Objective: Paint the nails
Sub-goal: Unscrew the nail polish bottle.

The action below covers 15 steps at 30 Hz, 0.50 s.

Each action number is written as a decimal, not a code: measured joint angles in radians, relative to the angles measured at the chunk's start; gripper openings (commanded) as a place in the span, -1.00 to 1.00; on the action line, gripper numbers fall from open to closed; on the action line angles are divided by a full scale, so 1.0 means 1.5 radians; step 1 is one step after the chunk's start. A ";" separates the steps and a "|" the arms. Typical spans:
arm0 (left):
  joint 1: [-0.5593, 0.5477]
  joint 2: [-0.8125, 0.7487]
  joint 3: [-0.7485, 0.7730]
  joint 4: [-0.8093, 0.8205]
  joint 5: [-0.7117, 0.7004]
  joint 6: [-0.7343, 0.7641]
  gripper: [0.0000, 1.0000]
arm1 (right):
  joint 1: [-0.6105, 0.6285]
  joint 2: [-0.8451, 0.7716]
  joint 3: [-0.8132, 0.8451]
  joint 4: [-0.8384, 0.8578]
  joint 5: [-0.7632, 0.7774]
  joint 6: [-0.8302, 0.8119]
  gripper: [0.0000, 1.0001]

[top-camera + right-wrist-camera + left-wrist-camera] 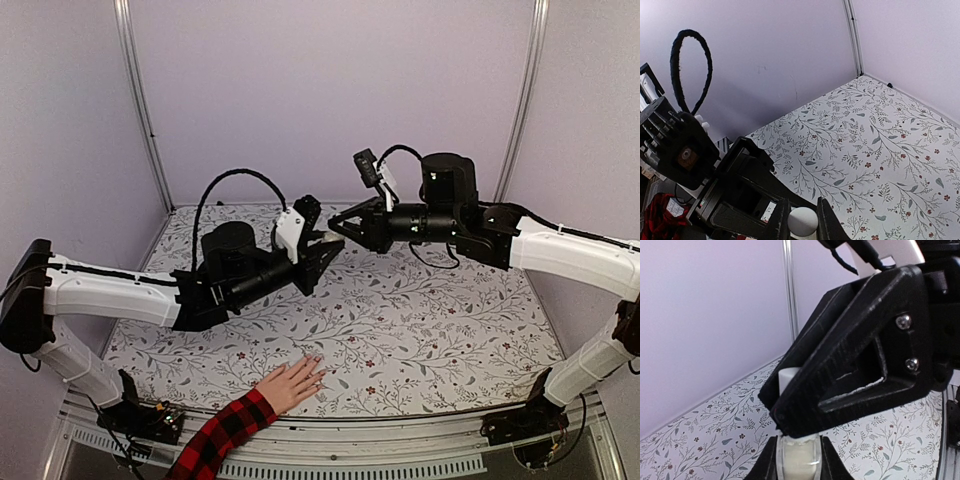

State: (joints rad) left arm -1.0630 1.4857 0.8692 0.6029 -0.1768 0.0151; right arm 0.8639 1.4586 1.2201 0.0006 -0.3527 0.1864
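nails [317,364] lie at the table's [450,330] near edge, too small to judge. above mid-table, left gripper [322,254] clamps the bottle [799,462], right gripper [342,226] its cap [802,220]; walls [330,90] stand well off.

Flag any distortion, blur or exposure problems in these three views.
Top external: frame posts bow from wide-angle distortion, lighting even. Left wrist: right end effector looms close and soft, filling the frame's upper right. Right wrist: tablecloth sharp, left end effector dark.

the hand [292,383] lies on the counter [450,330] at its near edge, nails [316,366] pointing away. behind it, above mid-counter, the left gripper [332,246] meets the right gripper [334,226], a bottle [799,462] between them.
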 measured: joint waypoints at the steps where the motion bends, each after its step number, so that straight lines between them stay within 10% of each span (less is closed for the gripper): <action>1: 0.000 0.000 0.000 -0.001 -0.001 0.000 -1.00 | 0.000 0.000 0.000 0.000 -0.001 -0.001 -0.73; 15: 0.026 -0.008 0.001 -0.001 0.145 -0.016 -1.00 | -0.005 -0.026 -0.016 0.001 -0.064 -0.052 -0.86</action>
State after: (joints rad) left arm -1.0237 1.4731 0.8700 0.6010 0.0414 -0.0082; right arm 0.8558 1.4200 1.1957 0.0021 -0.4484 0.1081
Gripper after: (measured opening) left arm 0.214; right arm 0.164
